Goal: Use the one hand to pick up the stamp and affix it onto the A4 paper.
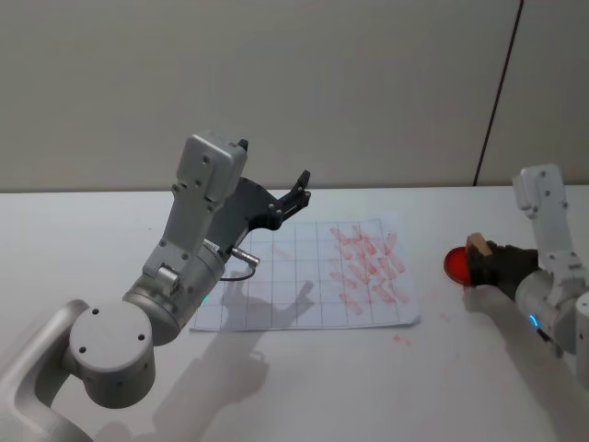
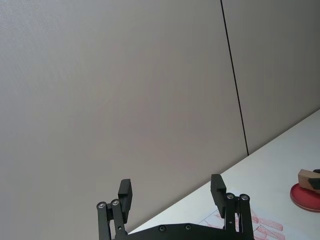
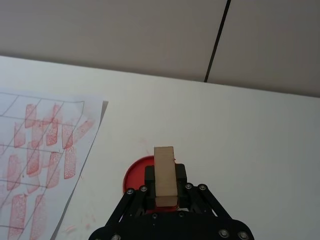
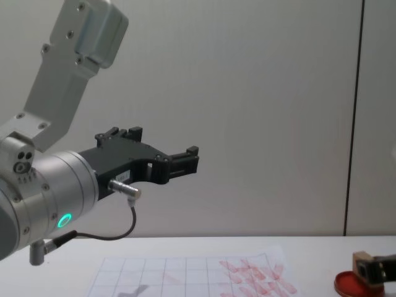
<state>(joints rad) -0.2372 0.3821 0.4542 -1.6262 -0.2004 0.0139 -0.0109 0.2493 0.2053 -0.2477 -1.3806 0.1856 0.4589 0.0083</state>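
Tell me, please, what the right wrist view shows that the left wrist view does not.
Right wrist view: the right gripper close up, shut on the stamp at the red ink pad, and the A4 paper's edge. Left wrist view: the left gripper, open, raised before the wall. Both: stamp, ink pad, red marks, the wall's dark seam.

A plain grey-beige wall [image 1: 276, 92] stands behind the white counter [image 1: 368, 387]; a thin dark vertical seam [image 1: 499, 92], perhaps a panel joint, runs down it.

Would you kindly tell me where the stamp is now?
At the head view's right, the right hand holds the stamp at the ink pad, beside the paper.
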